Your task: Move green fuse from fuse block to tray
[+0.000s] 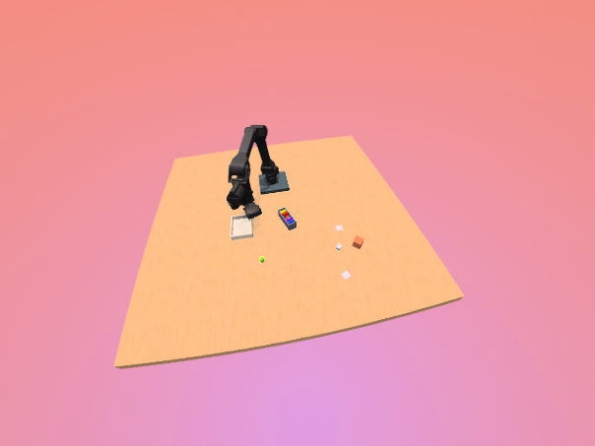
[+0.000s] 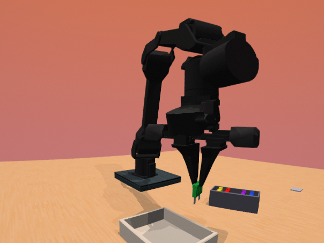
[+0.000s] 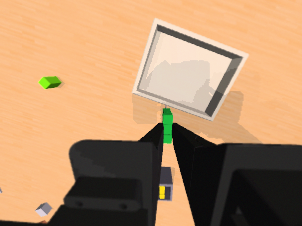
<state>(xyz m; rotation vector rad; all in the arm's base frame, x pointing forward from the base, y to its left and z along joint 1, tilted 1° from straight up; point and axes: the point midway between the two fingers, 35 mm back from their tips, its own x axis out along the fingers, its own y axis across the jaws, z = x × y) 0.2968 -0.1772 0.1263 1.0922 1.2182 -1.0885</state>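
My gripper [image 2: 198, 183] [image 3: 167, 127] is shut on the green fuse [image 2: 197, 190] [image 3: 167, 124] and holds it in the air, prongs down. It hangs between the fuse block and the tray, just short of the tray's near rim in the wrist view. The dark fuse block [image 2: 234, 199] [image 1: 284, 221] holds yellow, red, purple and blue fuses, with an empty slot in the middle. A corner of the block [image 3: 166, 184] shows between my fingers in the wrist view. The grey open tray [image 2: 130, 222] [image 3: 145, 69] [image 1: 231, 227] lies on the table and is empty.
A small light-green block [image 1: 261, 259] [image 3: 50, 82] lies on the table in front of the tray. An orange cube [image 1: 358, 241] and three small white pieces [image 1: 345, 275] lie to the right. The arm's base plate [image 2: 147, 179] stands behind.
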